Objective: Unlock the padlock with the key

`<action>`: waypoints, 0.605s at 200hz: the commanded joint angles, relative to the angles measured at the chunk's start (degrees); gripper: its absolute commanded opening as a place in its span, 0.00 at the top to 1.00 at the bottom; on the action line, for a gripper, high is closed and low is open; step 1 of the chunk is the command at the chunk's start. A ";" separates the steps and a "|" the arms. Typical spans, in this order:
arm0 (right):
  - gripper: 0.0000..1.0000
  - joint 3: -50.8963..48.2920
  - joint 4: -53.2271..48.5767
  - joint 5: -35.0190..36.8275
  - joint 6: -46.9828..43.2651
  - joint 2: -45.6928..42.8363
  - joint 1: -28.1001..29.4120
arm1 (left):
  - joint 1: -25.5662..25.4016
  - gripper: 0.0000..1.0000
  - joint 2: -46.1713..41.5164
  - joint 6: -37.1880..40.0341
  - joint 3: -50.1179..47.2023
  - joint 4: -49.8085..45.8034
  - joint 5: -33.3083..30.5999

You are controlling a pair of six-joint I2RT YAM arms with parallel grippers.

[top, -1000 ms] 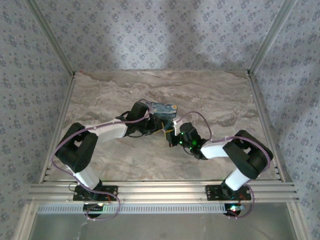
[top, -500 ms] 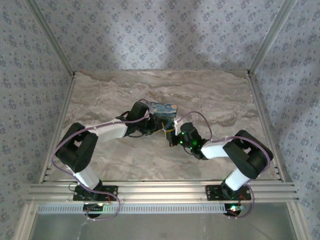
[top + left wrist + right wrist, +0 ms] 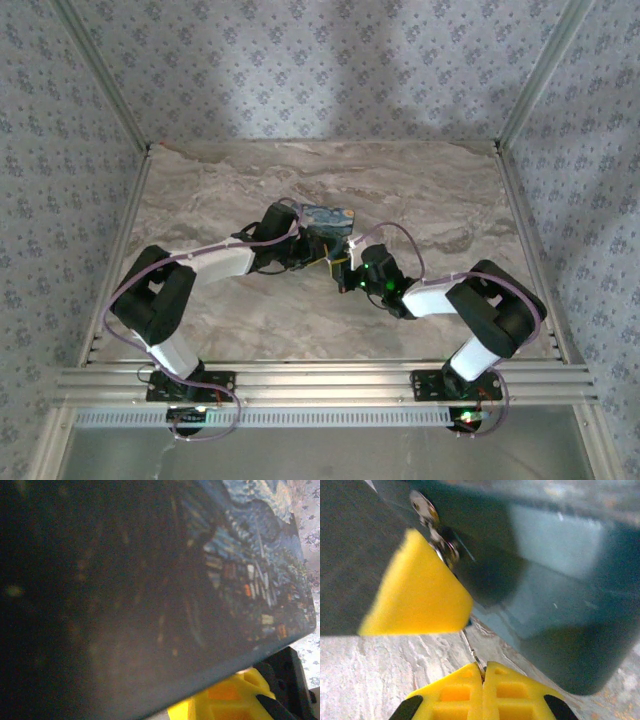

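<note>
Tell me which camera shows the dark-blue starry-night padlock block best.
Top external: most of the dark-blue starry-print rectangular padlock shows, though small. Left wrist sits too close, a mostly dark blur of its print. Right wrist shows one plain side and the silvery fitting.

You'll see the padlock (image 3: 328,218) is dark blue, printed with swirling blue and yellow plus small orange flecks. The right pincer (image 3: 483,676) is bright yellow; the key (image 3: 471,651) shows as a pale metal sliver. Your table (image 3: 430,195) is veined beige-grey marble, the walls (image 3: 330,70) blue-grey floral wallpaper.
</note>
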 commanded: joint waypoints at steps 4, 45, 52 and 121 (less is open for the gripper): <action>0.99 0.61 4.02 -1.59 0.49 0.52 0.02 | -0.38 0.81 -1.31 -0.46 0.97 0.81 2.36; 0.99 0.65 4.56 -1.16 0.68 0.95 0.03 | -0.38 0.81 -0.97 -0.36 1.32 0.59 2.52; 0.99 0.72 4.71 -1.19 0.76 1.07 -0.01 | -0.33 0.81 -0.95 -0.38 1.36 0.57 2.60; 0.99 1.93 8.97 0.65 0.34 3.26 0.02 | -0.32 0.81 -0.78 -0.52 1.97 0.41 3.89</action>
